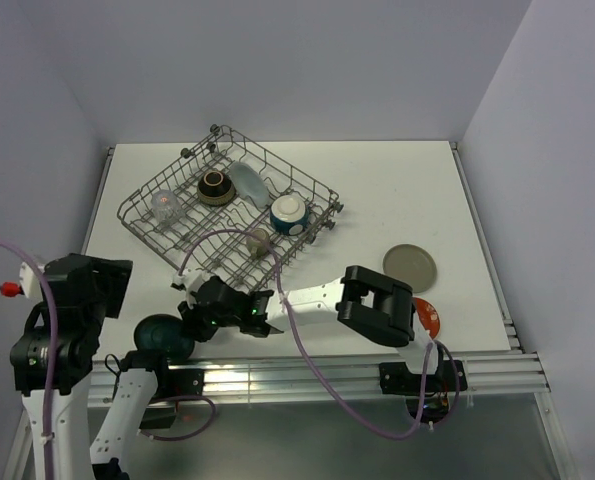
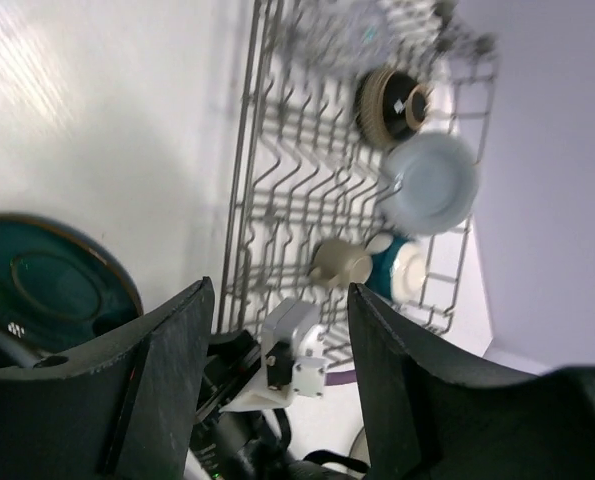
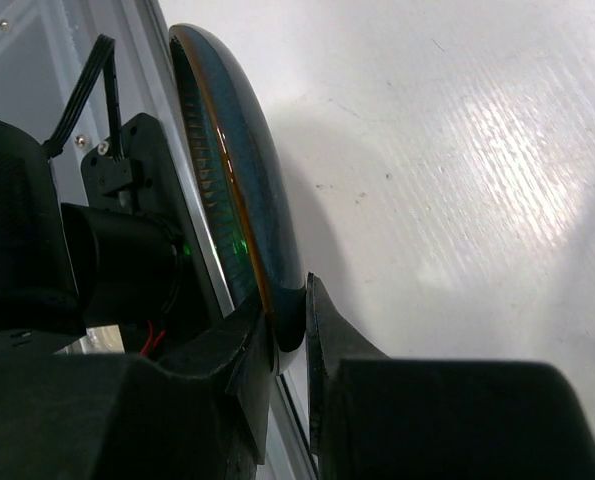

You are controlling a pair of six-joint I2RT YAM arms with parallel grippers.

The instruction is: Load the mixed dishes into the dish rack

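Note:
My right gripper (image 3: 289,325) is shut on the rim of the dark teal dish (image 3: 239,175), which is held tilted at the table's near left corner (image 1: 163,335). My left gripper (image 2: 277,300) is open and holds nothing; it hangs high above the table, to the left of that dish (image 2: 52,285), with the right wrist showing between its fingers. Behind them stands the grey wire dish rack (image 1: 137,200), holding the brown bowl (image 1: 214,186), pale blue plate (image 1: 247,182), cream bowl (image 1: 289,212), clear glass (image 1: 165,205) and grey mug (image 1: 259,241). The red-orange saucer (image 1: 429,316) lies on the table at the right.
A grey-tan plate (image 1: 410,265) lies flat on the table right of the rack. The aluminium rail (image 1: 277,378) runs along the table's near edge, right beside the held dish. A purple cable (image 1: 307,350) loops from the right arm.

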